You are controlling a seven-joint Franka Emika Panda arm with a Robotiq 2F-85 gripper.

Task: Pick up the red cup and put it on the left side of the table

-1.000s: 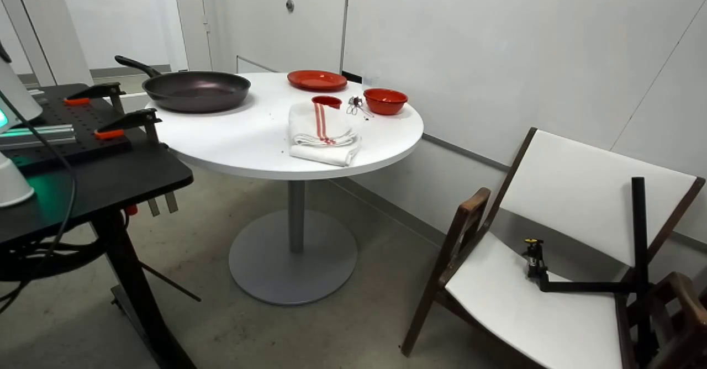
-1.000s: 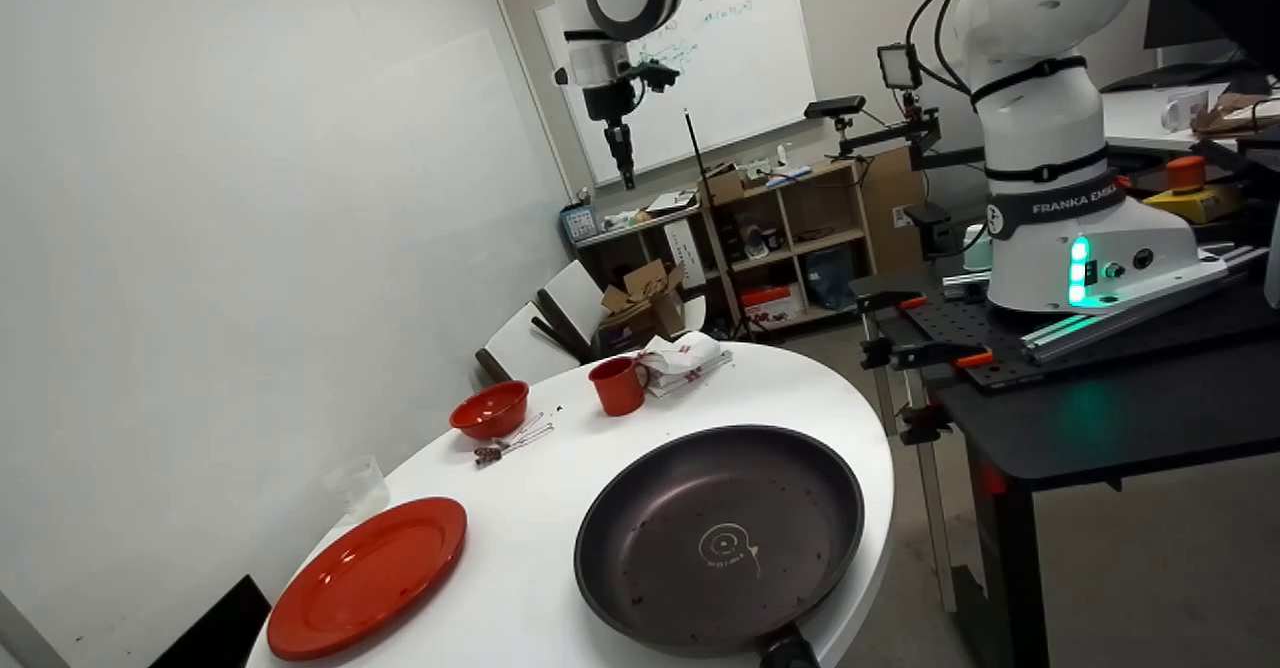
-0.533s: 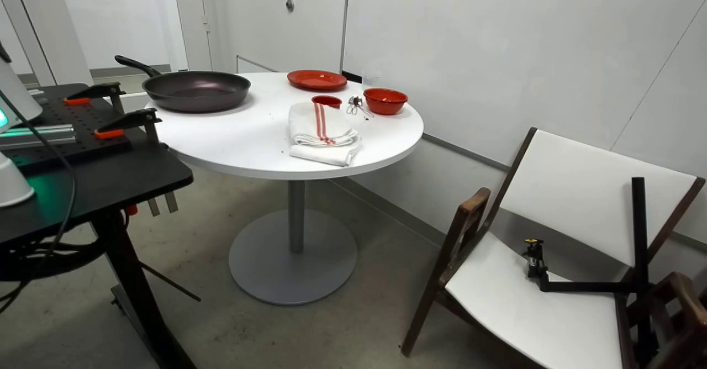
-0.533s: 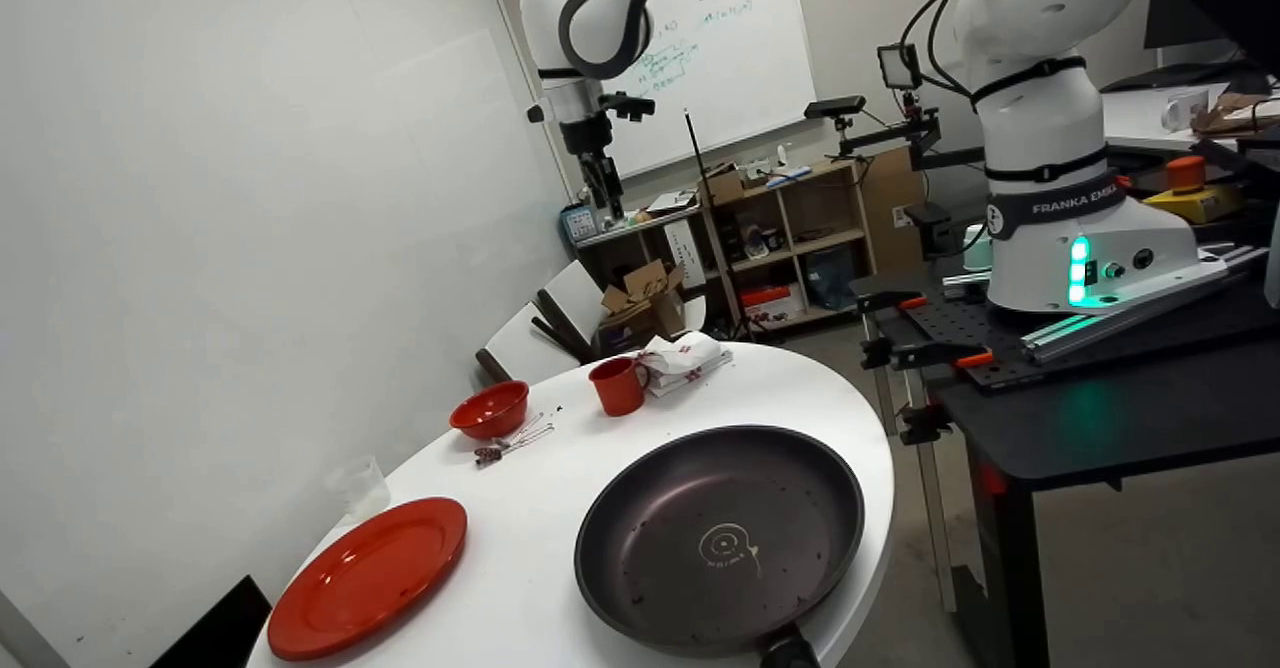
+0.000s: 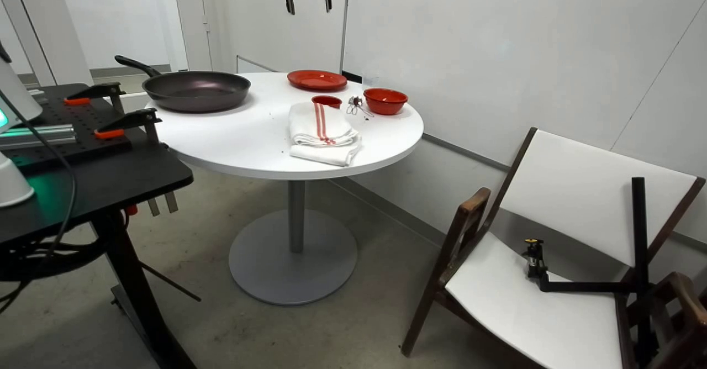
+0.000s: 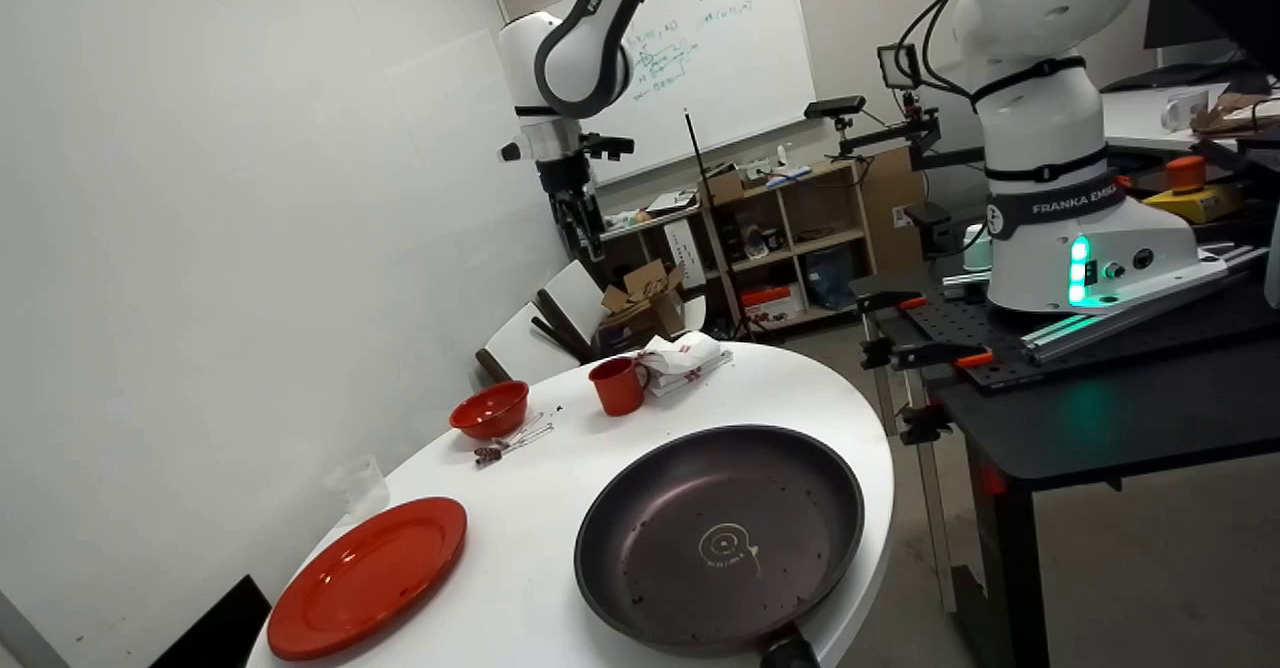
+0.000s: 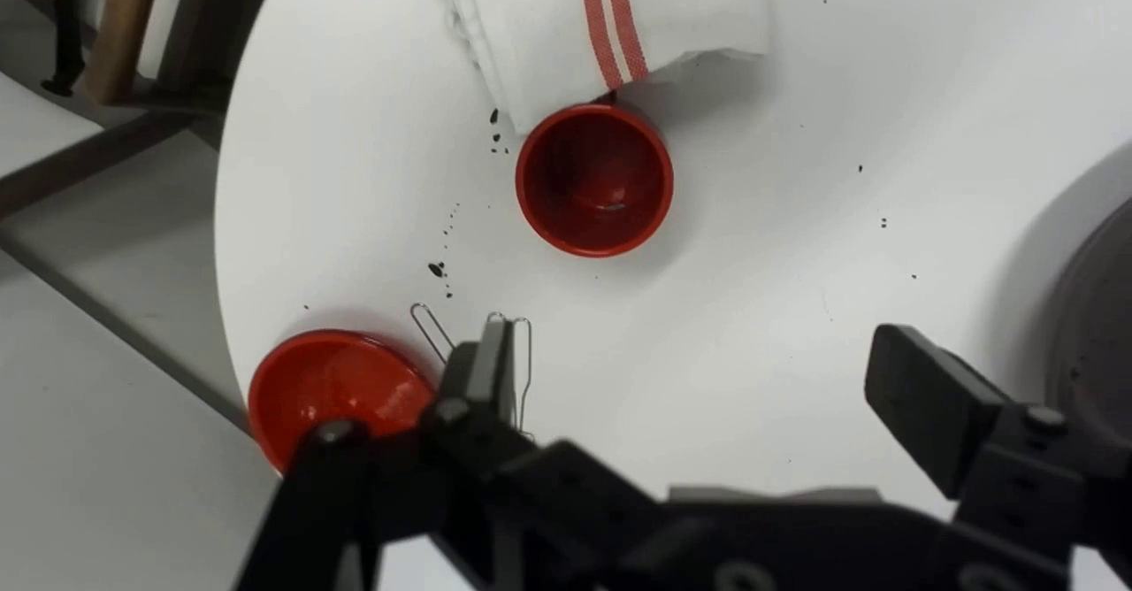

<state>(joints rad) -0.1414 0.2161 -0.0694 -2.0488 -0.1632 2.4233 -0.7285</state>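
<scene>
The red cup stands upright on the round white table, partly hidden behind the folded towel. It shows fully in an exterior view, its handle against the towel. In the wrist view the cup is seen from above, empty inside, ahead of the fingers. My gripper is open with nothing between its fingers. In both exterior views the gripper hangs well above the table, fingers pointing down, apart from the cup.
A white towel touches the cup's handle side. A red bowl and wire utensils lie near it. A red plate, a clear container and a large black pan also stand on the table. A wall borders the table.
My gripper has come down and, in an exterior view, moved slightly left. Its spread fingers have come into view at the top of an exterior view. The cup and other objects have not moved.
</scene>
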